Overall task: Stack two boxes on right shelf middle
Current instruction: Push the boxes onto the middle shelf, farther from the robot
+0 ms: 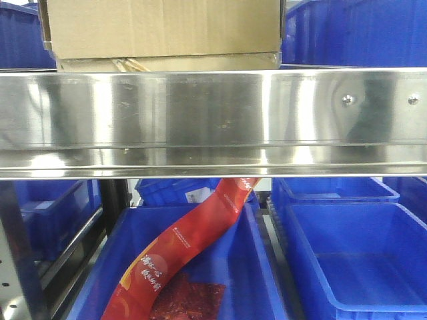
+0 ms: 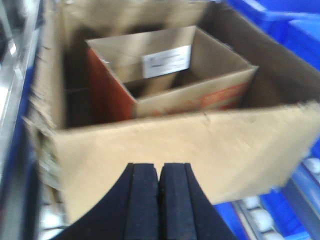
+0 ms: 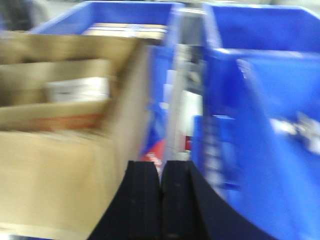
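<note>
In the front view a brown cardboard box (image 1: 160, 27) stands on the steel shelf (image 1: 213, 120), on a flatter cardboard layer (image 1: 200, 64). The left wrist view looks down into a wide open cardboard box (image 2: 175, 150). Inside it sits a smaller open box (image 2: 200, 95) with a white label and red print. My left gripper (image 2: 160, 167) is shut and holds nothing, just outside that wide box's near wall. My right gripper (image 3: 161, 165) is shut and holds nothing, beside the cardboard box (image 3: 55, 175) on its left. Both wrist views are blurred.
Blue plastic bins (image 1: 353, 260) fill the level under the shelf rail, and one holds a long red printed wrapper (image 1: 193, 247). More blue bins (image 3: 260, 125) stand right of the box in the right wrist view. A shelf upright (image 1: 20, 253) rises at lower left.
</note>
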### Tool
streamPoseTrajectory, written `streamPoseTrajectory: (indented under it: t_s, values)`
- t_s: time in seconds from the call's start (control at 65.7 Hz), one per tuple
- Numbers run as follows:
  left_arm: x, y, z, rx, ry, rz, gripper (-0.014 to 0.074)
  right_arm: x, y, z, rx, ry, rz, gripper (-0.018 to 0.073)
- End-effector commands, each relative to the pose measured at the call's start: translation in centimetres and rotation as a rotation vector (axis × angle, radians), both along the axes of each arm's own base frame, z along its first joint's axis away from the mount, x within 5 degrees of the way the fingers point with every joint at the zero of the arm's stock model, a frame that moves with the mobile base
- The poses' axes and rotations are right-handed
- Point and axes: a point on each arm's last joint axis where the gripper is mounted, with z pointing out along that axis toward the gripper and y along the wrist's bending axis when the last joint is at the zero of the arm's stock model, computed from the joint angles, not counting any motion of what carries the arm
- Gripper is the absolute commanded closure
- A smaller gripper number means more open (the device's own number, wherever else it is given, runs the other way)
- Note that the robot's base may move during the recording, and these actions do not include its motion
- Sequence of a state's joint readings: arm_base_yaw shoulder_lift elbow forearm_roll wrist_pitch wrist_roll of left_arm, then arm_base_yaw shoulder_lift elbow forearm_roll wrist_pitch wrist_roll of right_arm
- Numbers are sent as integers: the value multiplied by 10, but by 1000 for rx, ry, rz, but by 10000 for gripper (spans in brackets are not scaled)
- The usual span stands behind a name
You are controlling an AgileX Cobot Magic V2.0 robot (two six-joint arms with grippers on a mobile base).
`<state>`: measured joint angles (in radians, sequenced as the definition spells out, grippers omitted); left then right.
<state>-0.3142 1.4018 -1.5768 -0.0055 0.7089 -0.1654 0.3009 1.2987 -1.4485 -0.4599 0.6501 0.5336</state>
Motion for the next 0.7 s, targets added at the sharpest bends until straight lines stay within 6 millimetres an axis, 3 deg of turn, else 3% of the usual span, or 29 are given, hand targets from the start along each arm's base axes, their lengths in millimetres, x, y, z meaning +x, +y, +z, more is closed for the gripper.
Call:
streamPoseTrajectory:
  t_s: [0.0,0.152,0.335,0.578,0.685]
  values:
    - [-15,-7,-6,-49,-78,-36,707,-15,-14,-4,4,-74,5,721]
    - [-38,-2,-28,-122,-136,-25,707,-49,-31,-19,10,-150,4,721]
    - [-73,25,-56,-136,-192,28,707,-90,-49,-49,44,-207,-26,721]
    - [-133,62,-92,-155,-305,131,707,-145,-56,-115,42,-203,-17,721]
    - [-158,74,-96,-159,-373,172,707,-165,-58,-128,45,-231,-17,721]
